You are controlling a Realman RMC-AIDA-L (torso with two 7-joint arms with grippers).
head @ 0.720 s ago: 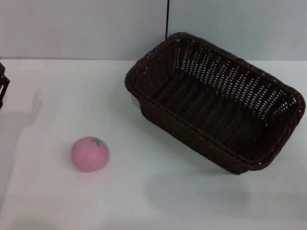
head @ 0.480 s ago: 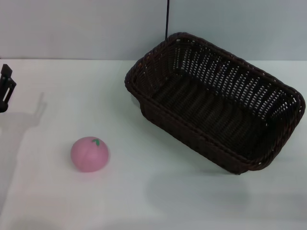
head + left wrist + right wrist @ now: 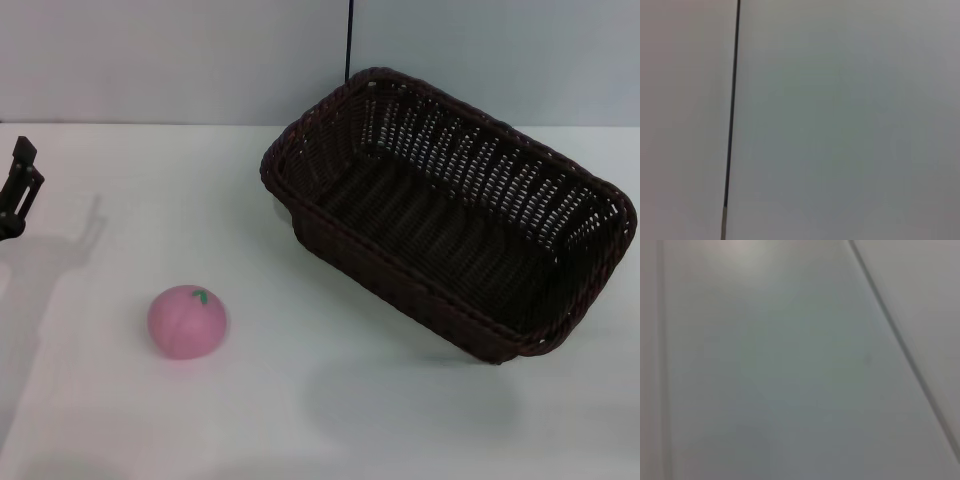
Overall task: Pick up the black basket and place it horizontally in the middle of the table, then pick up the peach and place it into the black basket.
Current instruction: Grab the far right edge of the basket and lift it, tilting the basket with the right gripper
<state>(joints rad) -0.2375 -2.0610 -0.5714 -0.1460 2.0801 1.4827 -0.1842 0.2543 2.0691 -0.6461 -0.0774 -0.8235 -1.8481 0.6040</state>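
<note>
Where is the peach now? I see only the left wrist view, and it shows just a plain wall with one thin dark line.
Observer: In the head view, the peach lies on the table, on the robot's left side and well apart from the black basket.
Operator: Is the basket placed horizontally in the middle?
Observer: Not yet. It stands upright toward the right and far side, with its long axis diagonal, and nothing is inside it.
Operator: And where is the left end effector?
Observer: The left end effector shows at the left edge of the head view. It is farther back than the peach and touches neither the peach nor the basket.
</note>
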